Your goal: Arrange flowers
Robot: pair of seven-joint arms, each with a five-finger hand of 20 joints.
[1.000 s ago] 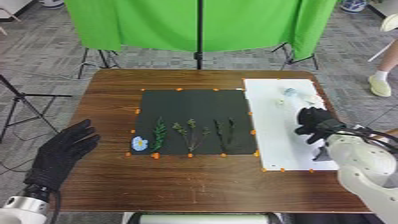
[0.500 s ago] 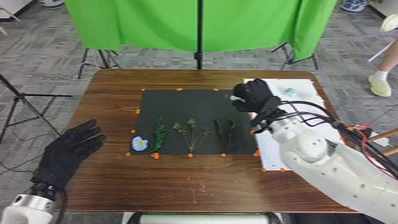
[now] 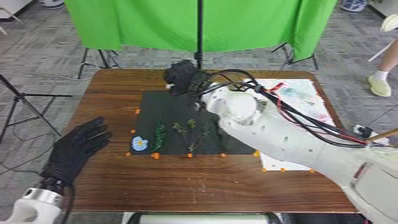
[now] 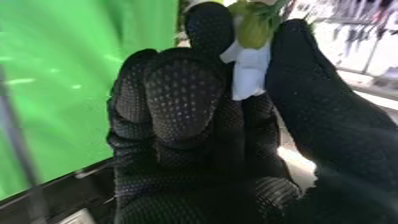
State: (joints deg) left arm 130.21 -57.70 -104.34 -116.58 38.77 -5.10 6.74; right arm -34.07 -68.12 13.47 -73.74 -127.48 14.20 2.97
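Brown wooden desk (image 3: 102, 185): carries a square black sheet (image 3: 158, 106).
White-and-green flower (image 4: 250, 72): pinched by the black-gloved right hand (image 3: 185, 79), at the sheet's far edge.
Placing: best lowered gently, grip light, clear of the leafy green sprig (image 3: 160, 134).
Views: wrist shows thumb and fingers gripping; head places the hand.
Black-gloved left hand (image 3: 76, 150): open.

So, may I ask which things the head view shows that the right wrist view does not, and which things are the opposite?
Head view: the open left hand, the black sheet with the blue flower and green sprigs, and the white sheet.
Right wrist view: close up, a white and yellow-green flower piece pinched between thumb and fingers.
Both: the right hand and the green curtain.
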